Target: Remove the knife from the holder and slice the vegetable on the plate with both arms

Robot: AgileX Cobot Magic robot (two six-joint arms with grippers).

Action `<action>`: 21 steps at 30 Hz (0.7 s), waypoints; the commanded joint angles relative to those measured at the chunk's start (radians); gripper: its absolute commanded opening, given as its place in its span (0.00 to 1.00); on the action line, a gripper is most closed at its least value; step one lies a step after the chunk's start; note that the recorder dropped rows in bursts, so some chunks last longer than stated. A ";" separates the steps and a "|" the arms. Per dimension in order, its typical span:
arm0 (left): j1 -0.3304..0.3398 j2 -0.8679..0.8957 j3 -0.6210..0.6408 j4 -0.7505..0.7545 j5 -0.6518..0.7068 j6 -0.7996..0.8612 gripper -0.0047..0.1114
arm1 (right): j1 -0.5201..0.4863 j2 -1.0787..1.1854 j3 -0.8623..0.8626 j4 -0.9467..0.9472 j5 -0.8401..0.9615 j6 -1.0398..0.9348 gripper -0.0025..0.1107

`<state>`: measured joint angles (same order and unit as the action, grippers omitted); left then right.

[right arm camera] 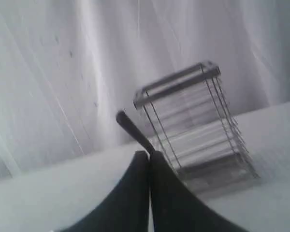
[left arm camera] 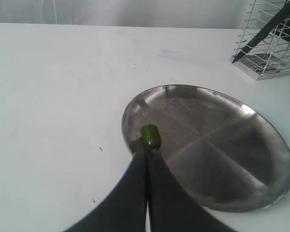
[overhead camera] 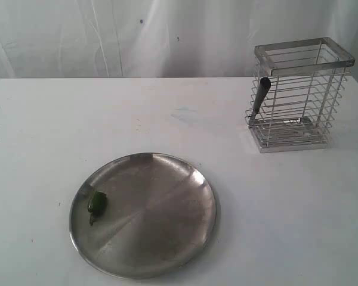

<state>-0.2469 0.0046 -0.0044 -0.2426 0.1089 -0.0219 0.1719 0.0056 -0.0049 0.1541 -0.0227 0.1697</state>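
1. Exterior view: a wide round plate (overhead camera: 161, 229) of brushed shiny steel lies on the white table (overhead camera: 48, 131), toward its near edge.
2. A small glossy green vegetable (overhead camera: 97, 204) rests on the plate, close to its left rim.
3. A tall rectangular holder (overhead camera: 301, 101) of silver wire stands upright at the table's far right, well apart from the plate.
4. A long slim knife (overhead camera: 260, 95) with a black handle sits tilted at the holder's left face, handle end up. I cannot make out its blade among the wires.
5. Left wrist view: my left pincer (left arm camera: 146, 154) has its black fingers pressed together. It grips nothing and points toward the vegetable.
6. Right wrist view: my right pincer (right arm camera: 149, 154) is likewise closed tight and empty, pointing toward the holder and the knife.
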 commanded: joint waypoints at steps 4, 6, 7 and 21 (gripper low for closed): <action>0.002 -0.005 0.004 -0.012 -0.003 0.001 0.04 | -0.003 -0.006 0.005 0.023 -0.228 0.220 0.02; 0.002 -0.005 0.004 -0.012 -0.003 0.001 0.04 | -0.003 -0.006 0.005 0.023 -0.229 0.223 0.02; 0.002 -0.005 0.004 -0.012 -0.003 0.001 0.04 | -0.003 -0.006 0.005 0.023 -0.224 0.227 0.02; 0.002 -0.005 0.004 -0.012 -0.003 0.001 0.04 | 0.016 -0.006 -0.086 0.023 0.150 0.220 0.02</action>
<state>-0.2469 0.0046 -0.0044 -0.2426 0.1089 -0.0219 0.1719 0.0056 -0.0256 0.1800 -0.0265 0.4230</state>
